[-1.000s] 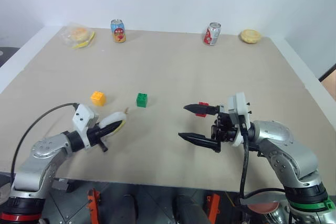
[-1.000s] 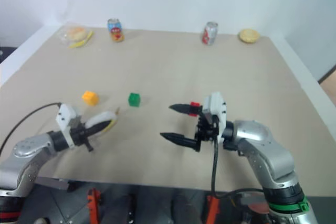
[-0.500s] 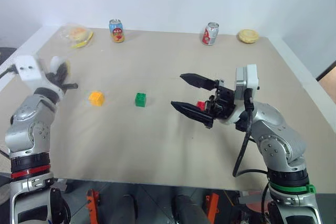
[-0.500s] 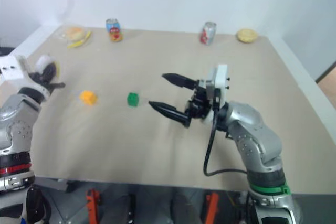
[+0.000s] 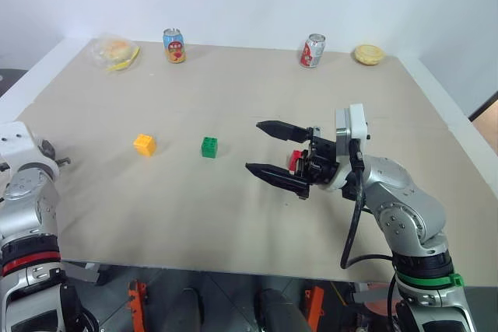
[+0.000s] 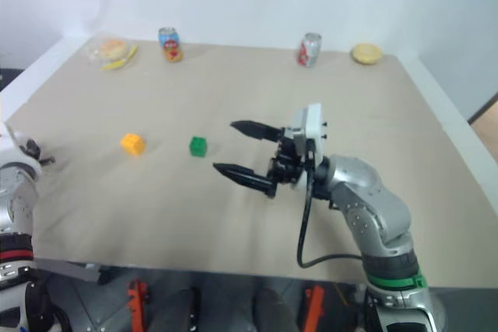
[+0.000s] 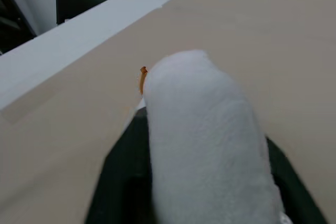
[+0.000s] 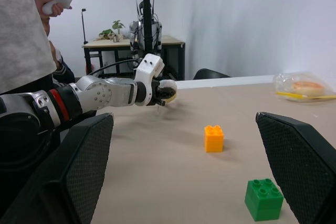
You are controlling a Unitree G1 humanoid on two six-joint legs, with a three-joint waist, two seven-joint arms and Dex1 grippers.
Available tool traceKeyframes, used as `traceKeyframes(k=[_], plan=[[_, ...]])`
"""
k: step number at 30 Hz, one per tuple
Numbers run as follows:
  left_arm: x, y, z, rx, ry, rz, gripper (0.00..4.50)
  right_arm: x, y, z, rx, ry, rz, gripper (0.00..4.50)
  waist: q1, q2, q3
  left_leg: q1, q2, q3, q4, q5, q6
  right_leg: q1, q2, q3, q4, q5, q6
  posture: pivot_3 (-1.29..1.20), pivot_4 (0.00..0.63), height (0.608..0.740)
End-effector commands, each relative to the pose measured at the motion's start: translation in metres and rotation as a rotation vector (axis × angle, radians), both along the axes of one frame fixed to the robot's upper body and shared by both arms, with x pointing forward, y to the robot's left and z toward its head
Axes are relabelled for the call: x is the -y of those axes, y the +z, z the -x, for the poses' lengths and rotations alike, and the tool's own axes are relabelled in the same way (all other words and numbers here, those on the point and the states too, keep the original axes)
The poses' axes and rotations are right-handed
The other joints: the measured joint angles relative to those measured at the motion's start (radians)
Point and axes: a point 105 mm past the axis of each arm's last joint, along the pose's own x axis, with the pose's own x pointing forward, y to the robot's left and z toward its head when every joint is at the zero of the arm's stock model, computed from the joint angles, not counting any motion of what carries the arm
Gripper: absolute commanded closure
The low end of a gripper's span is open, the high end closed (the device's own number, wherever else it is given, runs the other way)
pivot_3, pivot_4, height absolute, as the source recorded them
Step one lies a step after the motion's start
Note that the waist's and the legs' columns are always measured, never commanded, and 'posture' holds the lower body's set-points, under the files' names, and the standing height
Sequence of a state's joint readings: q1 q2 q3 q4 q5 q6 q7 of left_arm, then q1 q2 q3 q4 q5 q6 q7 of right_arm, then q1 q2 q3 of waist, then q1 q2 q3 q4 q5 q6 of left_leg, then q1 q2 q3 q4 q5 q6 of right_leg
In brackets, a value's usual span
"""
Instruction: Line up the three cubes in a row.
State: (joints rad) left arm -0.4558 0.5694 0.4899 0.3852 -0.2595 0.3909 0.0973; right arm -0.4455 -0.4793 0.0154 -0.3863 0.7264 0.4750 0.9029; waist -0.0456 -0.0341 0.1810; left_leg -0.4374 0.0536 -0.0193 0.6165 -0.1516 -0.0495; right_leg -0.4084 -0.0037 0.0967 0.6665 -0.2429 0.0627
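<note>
The yellow-orange cube (image 5: 144, 145) and the green cube (image 5: 209, 147) sit side by side left of the table's middle, a gap between them. The red cube (image 5: 296, 159) lies to their right, partly hidden behind my right gripper (image 5: 256, 146). That gripper hovers open above the table, pointing left, with nothing between its fingers. My left gripper (image 8: 167, 93) is far out at the table's left edge, well left of the yellow-orange cube. It is shut on a white plush toy (image 7: 199, 129), which bulges out between its black fingers (image 7: 118, 174).
Along the far edge stand a blue-and-orange can (image 5: 174, 45) and a red can (image 5: 313, 50), with bagged food (image 5: 117, 52) at the far left corner and a bun (image 5: 370, 54) at the far right. A person (image 8: 26, 30) holding a controller stands beyond the table's left side.
My left arm swung from the table's front out to its left edge, carrying the plush toy. The right gripper rose a little near the red cube and stayed open.
</note>
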Motion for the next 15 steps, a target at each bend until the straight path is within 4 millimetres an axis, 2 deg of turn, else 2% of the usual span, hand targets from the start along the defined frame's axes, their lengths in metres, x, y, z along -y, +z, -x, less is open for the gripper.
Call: traceKeyframes(k=[1,4,6,11,14,15], plan=[[-0.006,0.01,0.005,0.019,0.039,-0.043,1.47,0.0,0.006,0.003,0.033,0.015,0.002,0.0,0.0,0.0,0.0,0.0,0.0,0.0,0.0,0.0,0.0,0.0,0.0,0.0,0.0,0.0,0.0,0.0,0.15,0.733],[-0.006,0.015,0.005,0.05,0.051,-0.048,0.47,0.001,0.004,0.0,0.028,0.003,-0.001,0.0,0.0,0.0,0.0,0.0,0.0,0.0,0.0,0.0,0.0,0.0,0.0,0.0,0.0,0.0,0.0,0.0,0.15,0.733],[-0.006,0.021,0.006,0.082,0.062,-0.061,0.02,0.004,0.003,-0.004,0.025,-0.016,-0.002,0.0,0.0,0.0,0.0,0.0,0.0,0.0,0.0,0.0,0.0,0.0,0.0,0.0,0.0,0.0,0.0,0.0,0.15,0.733],[-0.006,0.049,0.012,0.192,0.101,-0.136,0.02,0.016,0.004,-0.012,0.021,-0.06,-0.005,0.0,0.0,0.0,0.0,0.0,0.0,0.0,0.0,0.0,0.0,0.0,0.0,0.0,0.0,0.0,0.0,0.0,0.15,0.733],[0.009,0.073,0.008,0.311,0.039,-0.167,0.02,0.026,0.001,-0.02,0.004,-0.083,0.022,0.0,0.001,0.0,0.0,0.0,0.0,0.0,0.0,0.0,0.0,0.0,-0.001,0.0,0.0,0.0,0.0,0.0,0.15,0.733],[0.022,0.083,0.003,0.36,-0.024,-0.17,0.02,0.032,-0.002,-0.025,-0.002,-0.095,0.045,0.0,0.001,0.0,0.0,0.0,-0.001,0.001,0.0,0.0,0.0,0.0,-0.001,0.0,0.0,0.0,0.0,0.0,0.15,0.733]])
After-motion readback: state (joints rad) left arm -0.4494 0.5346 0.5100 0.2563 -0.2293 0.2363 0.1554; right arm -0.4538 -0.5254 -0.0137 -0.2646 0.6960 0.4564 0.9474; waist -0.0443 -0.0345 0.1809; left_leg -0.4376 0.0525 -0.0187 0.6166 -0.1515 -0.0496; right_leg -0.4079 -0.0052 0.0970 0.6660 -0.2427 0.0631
